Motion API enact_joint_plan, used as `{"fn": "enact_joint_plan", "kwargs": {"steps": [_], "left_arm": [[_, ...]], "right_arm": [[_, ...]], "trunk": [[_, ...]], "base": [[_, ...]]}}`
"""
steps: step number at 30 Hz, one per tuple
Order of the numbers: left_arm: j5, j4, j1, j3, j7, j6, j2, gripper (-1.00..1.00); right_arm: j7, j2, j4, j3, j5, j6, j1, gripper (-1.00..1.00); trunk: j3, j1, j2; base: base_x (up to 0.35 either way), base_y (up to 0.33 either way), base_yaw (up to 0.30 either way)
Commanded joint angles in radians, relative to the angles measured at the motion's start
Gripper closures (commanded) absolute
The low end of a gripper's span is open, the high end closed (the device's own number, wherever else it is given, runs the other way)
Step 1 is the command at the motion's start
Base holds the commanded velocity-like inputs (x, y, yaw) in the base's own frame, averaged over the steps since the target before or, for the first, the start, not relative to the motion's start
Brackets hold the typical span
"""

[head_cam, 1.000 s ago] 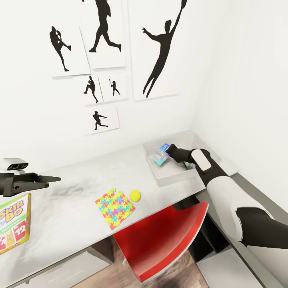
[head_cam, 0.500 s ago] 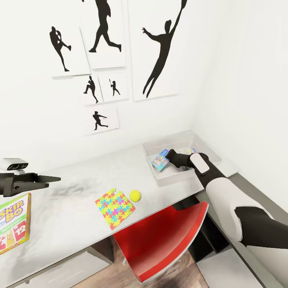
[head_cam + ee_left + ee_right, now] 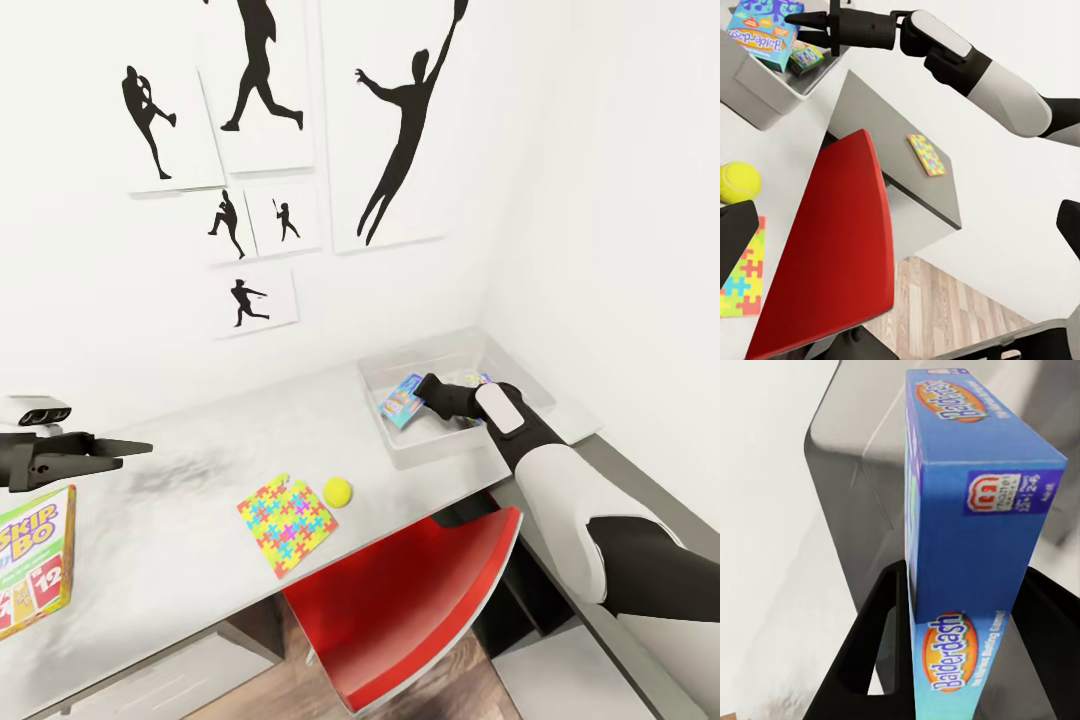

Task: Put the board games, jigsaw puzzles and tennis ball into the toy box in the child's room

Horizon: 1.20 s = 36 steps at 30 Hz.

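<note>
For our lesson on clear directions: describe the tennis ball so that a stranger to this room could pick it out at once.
Find the long white table below the black athlete pictures. Near its front edge, above the red chair, lies a multicoloured jigsaw puzzle. The tennis ball sits just beside that puzzle, towards the grey toy box: it is round and plain yellow-green.

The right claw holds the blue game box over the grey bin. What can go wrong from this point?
1. The blue game box looks tilted in the right claw; released so, it may land on edge or lean on the wall of the grey bin.
2. A smaller box already lies in the bin, so the blue one may settle unevenly on it.
</note>
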Motion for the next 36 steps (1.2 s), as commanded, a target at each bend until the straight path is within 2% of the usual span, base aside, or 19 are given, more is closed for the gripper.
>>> {"fn": "enact_joint_plan", "kwargs": {"steps": [1, 8, 14, 17, 28, 36], "left_arm": [[0.0, 0.0, -0.001, -0.001, -0.004, 0.011, 0.0, -1.0], [0.006, 0.0, -0.001, -0.001, -0.004, 0.011, -0.002, -1.0], [0.003, 0.0, -0.001, -0.001, -0.004, 0.011, -0.001, -1.0], [0.003, 0.0, -0.001, -0.002, -0.004, 0.011, 0.0, -1.0], [0.008, 0.0, -0.001, -0.001, -0.004, 0.011, 0.001, -1.0], [0.008, 0.0, -0.001, 0.0, -0.004, 0.011, 0.017, -1.0]], "right_arm": [[0.001, 0.0, 0.0, 0.001, 0.001, 0.003, -0.001, 1.0], [0.0, 0.0, 0.007, 0.001, 0.001, 0.001, -0.001, 1.0], [0.0, 0.001, 0.013, 0.001, 0.044, -0.01, -0.001, 1.0], [0.0, 0.001, 0.013, 0.001, 0.051, -0.012, -0.001, 1.0], [0.001, 0.0, 0.014, 0.0, 0.054, -0.013, -0.001, 1.0], [0.001, 0.001, 0.014, 0.0, 0.054, -0.013, -0.001, 1.0]], "trunk": [[-0.002, 0.001, -0.002], [-0.002, 0.001, -0.002], [-0.002, 0.001, -0.002], [-0.002, 0.001, -0.002], [-0.002, 0.001, -0.002], [-0.002, 0.001, -0.002]], "base": [[0.0, 0.0, 0.0], [0.015, 0.0, 0.0], [0.007, 0.0, 0.0], [0.001, 0.0, 0.0], [0.0, 0.0, 0.0], [0.0, 0.0, 0.0]]}}
